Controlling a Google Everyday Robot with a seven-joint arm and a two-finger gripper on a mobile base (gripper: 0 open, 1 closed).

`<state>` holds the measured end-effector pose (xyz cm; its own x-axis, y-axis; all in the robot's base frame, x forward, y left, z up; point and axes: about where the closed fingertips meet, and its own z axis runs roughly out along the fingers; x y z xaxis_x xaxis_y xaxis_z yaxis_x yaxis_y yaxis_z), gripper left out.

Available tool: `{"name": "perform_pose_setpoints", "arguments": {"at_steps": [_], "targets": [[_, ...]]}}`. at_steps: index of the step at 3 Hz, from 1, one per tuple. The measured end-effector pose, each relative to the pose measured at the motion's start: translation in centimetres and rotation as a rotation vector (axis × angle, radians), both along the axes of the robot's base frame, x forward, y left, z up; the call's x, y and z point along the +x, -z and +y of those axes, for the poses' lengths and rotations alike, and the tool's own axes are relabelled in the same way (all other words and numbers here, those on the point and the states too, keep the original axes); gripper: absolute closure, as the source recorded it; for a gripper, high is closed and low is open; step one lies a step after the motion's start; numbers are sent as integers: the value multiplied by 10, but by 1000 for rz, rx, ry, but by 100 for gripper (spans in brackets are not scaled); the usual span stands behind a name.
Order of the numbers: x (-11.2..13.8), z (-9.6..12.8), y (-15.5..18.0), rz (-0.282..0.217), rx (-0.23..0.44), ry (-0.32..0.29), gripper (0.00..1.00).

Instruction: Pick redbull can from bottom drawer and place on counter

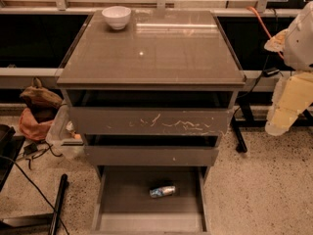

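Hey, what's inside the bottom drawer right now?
Only the redbull can, lying on its side on the bottom drawer floor. The drawer's rear is hidden under the middle drawer. The end effector hangs off to the side, outside the drawer.

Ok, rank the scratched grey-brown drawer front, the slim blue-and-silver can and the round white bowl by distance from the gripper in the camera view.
The gripper hangs at the right, off the counter.
1. The scratched drawer front, just to its left.
2. The blue-and-silver can, lying in the open bottom drawer.
3. The white bowl, at the counter's far-left corner.
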<state>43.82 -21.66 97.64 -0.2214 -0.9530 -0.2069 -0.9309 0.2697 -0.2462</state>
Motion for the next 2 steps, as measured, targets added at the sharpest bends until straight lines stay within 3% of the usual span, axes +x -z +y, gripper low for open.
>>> {"name": "perform_pose_setpoints", "arguments": {"at_steps": [2], "targets": [[1,6,13,1,32,-6,0]]}}
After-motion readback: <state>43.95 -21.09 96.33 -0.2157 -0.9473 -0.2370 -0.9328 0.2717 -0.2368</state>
